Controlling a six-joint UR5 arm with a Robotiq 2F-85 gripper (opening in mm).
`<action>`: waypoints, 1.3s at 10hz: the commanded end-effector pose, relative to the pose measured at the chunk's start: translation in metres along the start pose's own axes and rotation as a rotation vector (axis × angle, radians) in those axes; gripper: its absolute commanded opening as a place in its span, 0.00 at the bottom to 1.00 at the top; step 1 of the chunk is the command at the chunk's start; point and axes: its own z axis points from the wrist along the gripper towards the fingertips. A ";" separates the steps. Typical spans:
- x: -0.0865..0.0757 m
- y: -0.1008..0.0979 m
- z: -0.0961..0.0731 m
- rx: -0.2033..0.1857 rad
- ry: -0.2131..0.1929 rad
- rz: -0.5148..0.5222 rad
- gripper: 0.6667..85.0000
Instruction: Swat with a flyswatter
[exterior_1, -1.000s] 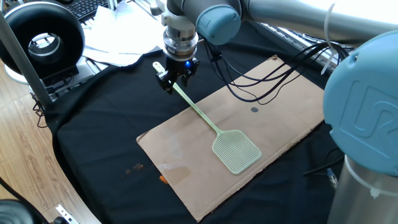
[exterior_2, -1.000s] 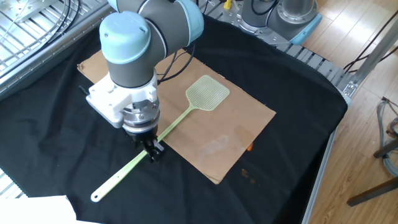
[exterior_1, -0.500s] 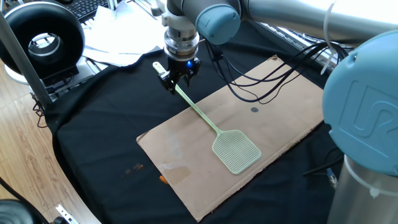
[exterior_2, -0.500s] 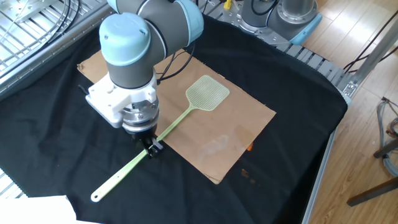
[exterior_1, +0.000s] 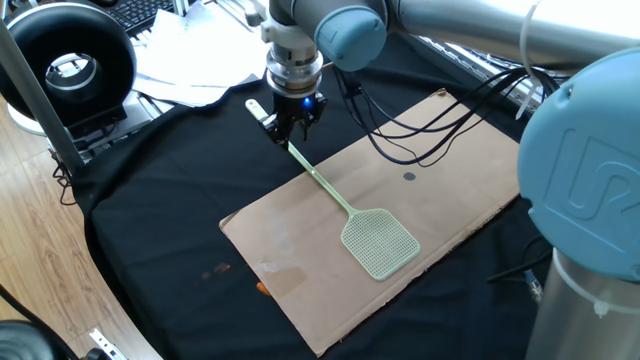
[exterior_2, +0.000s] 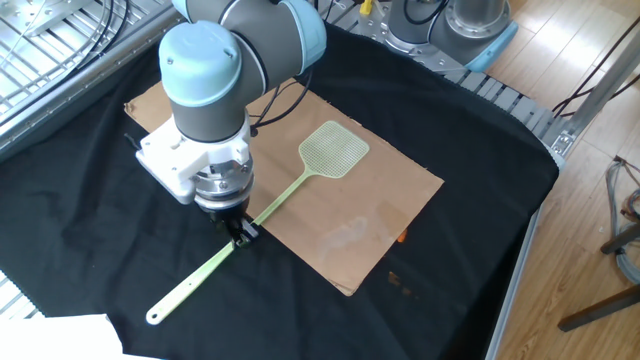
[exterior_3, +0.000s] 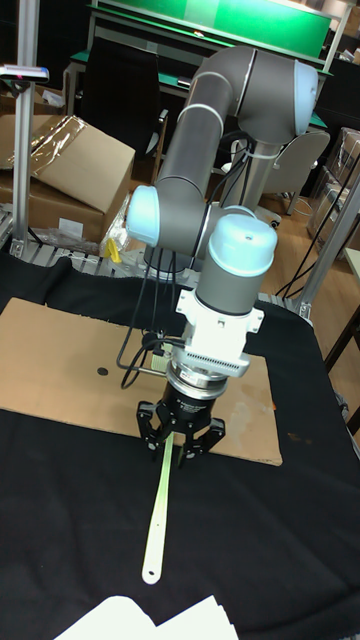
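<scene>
The pale mint-green flyswatter (exterior_1: 380, 243) lies flat, its mesh head on the brown cardboard sheet (exterior_1: 290, 235) and its long handle running out onto the black cloth. The other fixed view shows the head (exterior_2: 334, 149) on the cardboard (exterior_2: 360, 225) and the handle end near the table's front. My gripper (exterior_1: 288, 135) hangs over the middle of the handle, pointing down. The tall fixed view shows the gripper (exterior_3: 182, 438) open, its fingers spread to either side of the handle (exterior_3: 155, 520). In the other fixed view the gripper (exterior_2: 240, 231) sits just above the handle.
A black round device (exterior_1: 70, 60) and loose white papers (exterior_1: 190, 70) lie at the back left. Black cables (exterior_1: 430, 125) trail across the cardboard's far end. A wire rack (exterior_2: 50, 40) stands beside the table. A small orange mark (exterior_2: 401, 237) sits at the cardboard's edge.
The gripper has shifted a little along the handle. The flyswatter has stayed where it lay.
</scene>
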 end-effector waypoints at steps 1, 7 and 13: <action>0.000 -0.006 0.000 0.006 0.000 0.001 0.46; -0.001 -0.009 0.000 0.019 -0.001 -0.012 0.44; -0.001 -0.012 0.000 0.031 -0.002 -0.026 0.43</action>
